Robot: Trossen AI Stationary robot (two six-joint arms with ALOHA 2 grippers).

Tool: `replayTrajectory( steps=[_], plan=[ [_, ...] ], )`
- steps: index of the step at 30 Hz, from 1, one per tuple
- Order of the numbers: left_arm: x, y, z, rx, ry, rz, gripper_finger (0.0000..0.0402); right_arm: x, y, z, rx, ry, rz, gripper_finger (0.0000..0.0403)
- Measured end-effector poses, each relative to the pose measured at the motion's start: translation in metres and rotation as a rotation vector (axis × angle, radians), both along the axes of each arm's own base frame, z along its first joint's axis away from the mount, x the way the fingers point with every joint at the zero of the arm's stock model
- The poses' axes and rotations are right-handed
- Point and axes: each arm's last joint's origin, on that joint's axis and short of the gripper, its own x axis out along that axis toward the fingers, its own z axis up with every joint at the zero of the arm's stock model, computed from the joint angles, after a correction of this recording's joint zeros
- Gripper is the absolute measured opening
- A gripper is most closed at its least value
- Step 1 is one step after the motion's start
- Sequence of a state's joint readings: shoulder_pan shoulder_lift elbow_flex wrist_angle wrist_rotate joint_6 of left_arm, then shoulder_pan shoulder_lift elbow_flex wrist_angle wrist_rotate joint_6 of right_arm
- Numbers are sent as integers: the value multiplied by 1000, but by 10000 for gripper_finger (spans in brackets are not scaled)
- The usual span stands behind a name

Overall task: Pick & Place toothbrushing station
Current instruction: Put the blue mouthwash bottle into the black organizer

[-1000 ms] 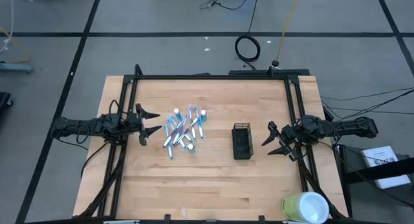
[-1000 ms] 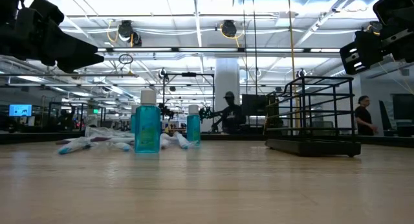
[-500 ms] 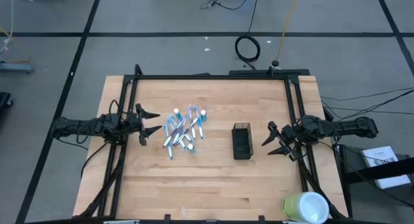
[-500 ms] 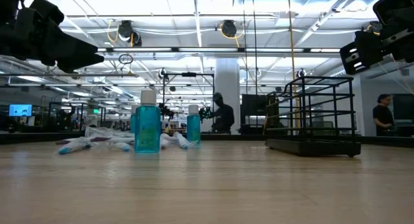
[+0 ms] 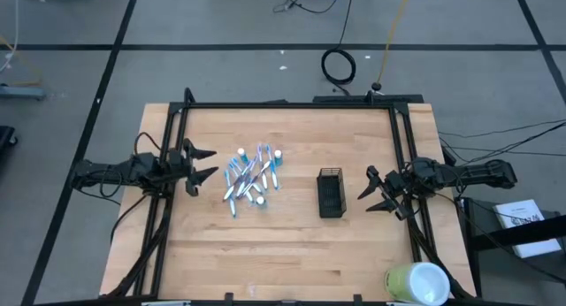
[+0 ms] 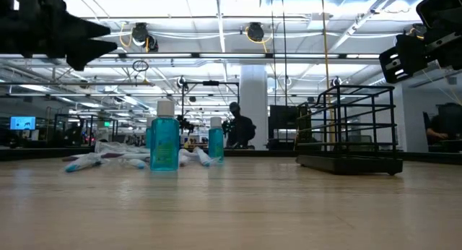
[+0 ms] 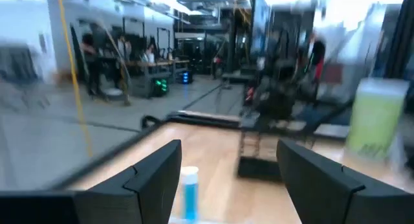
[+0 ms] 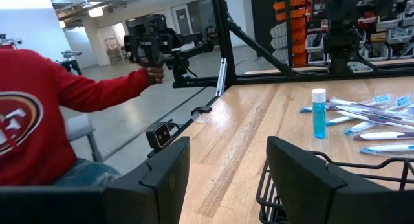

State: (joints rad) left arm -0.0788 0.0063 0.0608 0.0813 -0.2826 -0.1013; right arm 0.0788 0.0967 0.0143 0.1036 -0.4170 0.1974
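With fingers apart and empty, the left tool point(image 5: 200, 167) is hovering just beside the brushes point(image 5: 250, 177), well apart from the holder point(image 5: 331, 192) by the open right tool point(image 5: 376, 192); descending squarely over one brush should help.

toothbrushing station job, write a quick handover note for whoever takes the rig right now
Left gripper: open, empty, raised at the table's left edge, facing the pile.
Right gripper: open, empty, raised at the right edge, beside the holder.
Small black wire-mesh holder: right of centre, looks empty.
Blue-and-white toothbrushes and white-capped blue bottles: loose pile left of centre, three bottles upright.
Done: nothing loaded.
Left: move every brush and bottle into the holder.
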Motion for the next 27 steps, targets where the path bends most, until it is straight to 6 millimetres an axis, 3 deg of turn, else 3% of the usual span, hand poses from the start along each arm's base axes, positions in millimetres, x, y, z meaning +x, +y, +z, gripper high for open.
replayTrajectory(
  steps=[4,12,16,27],
  plan=[
    [0,0,0,-150,-31,-11,262,0,0,0,0,0,0,196],
    [-1,4,-5,-197,5,123,262,0,0,0,0,0,0,196],
    [0,8,-18,-209,137,292,262,0,0,0,0,0,0,196],
    [22,6,-52,-175,509,310,262,0,0,0,0,0,2,196]
  ],
)
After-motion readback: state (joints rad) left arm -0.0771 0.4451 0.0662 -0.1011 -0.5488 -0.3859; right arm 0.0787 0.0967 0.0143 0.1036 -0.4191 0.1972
